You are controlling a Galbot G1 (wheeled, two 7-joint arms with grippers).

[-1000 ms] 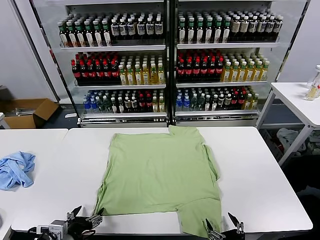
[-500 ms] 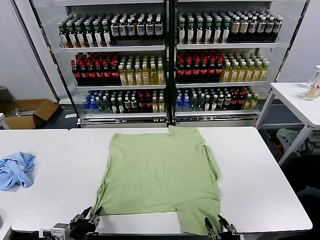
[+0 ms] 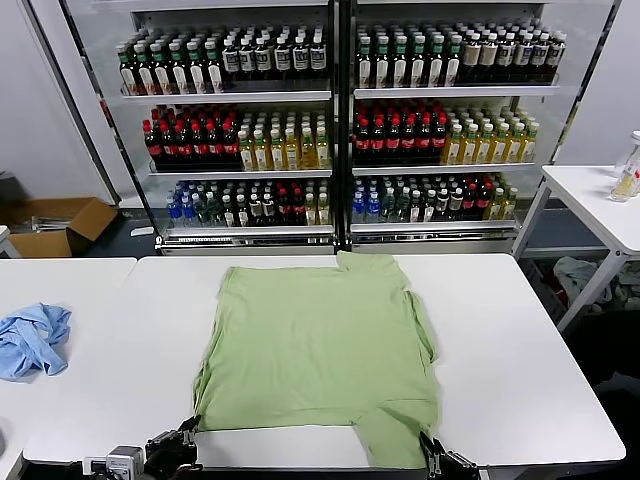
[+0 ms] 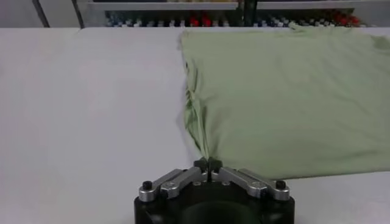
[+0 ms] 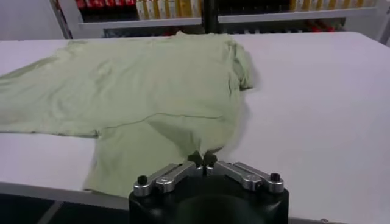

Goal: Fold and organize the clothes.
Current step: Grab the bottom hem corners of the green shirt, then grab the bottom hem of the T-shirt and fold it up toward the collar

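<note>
Polo shirt: light green, soft and thin, spread face-down and mostly flat across the middle of the white tabletop, hem toward the robot, collar toward the far edge. Likely light and limp, bound to sag and drag if lifted from one point, so best taken at two corners of the near hem together. Near-right portion hanging lower than the rest, just at the tabletop's front edge.

Left gripper pressed together on the near-left hem corner, pinching a fold of cloth. Right gripper likewise pinched onto the near-right hem.

Further out: crumpled blue garment well apart on the left. Behind, drink shelves full of bottles, a cardboard box on the floor. Nothing lying on the shirt or across a fold path.
</note>
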